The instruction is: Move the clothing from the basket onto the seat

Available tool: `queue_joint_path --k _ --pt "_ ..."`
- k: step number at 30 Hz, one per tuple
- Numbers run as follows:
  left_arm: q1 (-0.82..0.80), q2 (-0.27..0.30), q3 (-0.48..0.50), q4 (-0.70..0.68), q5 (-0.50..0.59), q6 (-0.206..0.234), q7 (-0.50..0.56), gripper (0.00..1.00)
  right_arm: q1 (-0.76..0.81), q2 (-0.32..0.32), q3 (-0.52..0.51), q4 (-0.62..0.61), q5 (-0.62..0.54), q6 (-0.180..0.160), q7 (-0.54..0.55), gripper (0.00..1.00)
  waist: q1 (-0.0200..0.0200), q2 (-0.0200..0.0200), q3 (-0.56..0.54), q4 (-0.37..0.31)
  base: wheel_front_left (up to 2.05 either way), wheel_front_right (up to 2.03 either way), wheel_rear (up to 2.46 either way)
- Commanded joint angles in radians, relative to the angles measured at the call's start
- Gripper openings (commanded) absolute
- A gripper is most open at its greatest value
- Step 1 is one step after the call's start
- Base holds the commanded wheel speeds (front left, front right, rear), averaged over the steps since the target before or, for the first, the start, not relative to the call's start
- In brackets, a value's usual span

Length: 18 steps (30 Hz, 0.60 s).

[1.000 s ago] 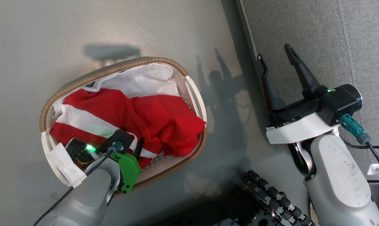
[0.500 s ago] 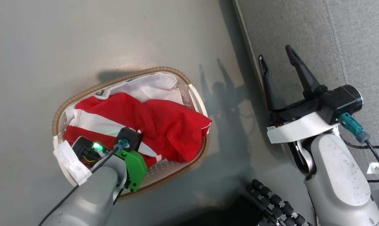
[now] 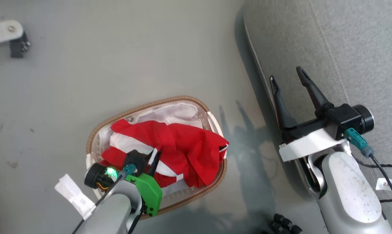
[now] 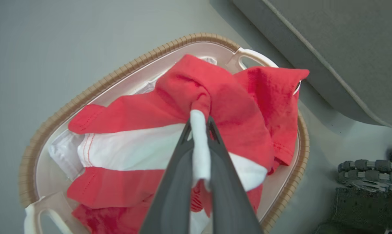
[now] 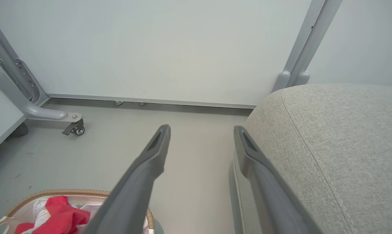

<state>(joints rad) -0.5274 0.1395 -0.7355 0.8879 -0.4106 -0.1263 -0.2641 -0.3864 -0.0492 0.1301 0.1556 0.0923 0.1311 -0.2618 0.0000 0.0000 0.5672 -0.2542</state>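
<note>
Clothing [image 4: 235, 104] all lies in the basket [image 4: 127, 67], on the floor beside the seat [image 3: 345, 48]; nothing on the cushion yet. Your left gripper [image 4: 199, 121] has its jaws pinched on a red-and-white fold. Right gripper [image 3: 286, 74] hangs wide and empty over the seat edge. You've the lift and carry left

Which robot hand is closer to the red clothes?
The left. The left gripper is shut on the clothing, pinching a fold over the basket. The right gripper hangs open off to the side, by the edge of the seat, touching no clothing.
</note>
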Motion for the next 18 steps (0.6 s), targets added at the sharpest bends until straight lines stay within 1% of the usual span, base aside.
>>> queue_joint_path --k 1,11,18 --pt "0.034 -0.004 0.018 -0.025 0.017 0.003 0.0 0.0 0.026 -0.004 -0.006 0.009 -0.006 -0.001 -0.005 1.0 0.0 0.0 -0.112 0.053 0.0 0.0 0.0" --pt "0.179 -0.029 0.172 -0.231 0.08 -0.002 0.0 0.0 0.104 -0.004 -0.02 0.037 -0.013 -0.001 -0.005 1.0 0.0 0.0 -0.268 0.109 0.0 0.0 0.0" --pt "0.255 -0.052 0.265 -0.371 0.107 -0.005 -0.001 0.0 0.165 -0.004 -0.016 0.06 -0.009 -0.001 -0.005 1.0 0.0 0.0 -0.369 0.13 0.0 0.0 0.0"
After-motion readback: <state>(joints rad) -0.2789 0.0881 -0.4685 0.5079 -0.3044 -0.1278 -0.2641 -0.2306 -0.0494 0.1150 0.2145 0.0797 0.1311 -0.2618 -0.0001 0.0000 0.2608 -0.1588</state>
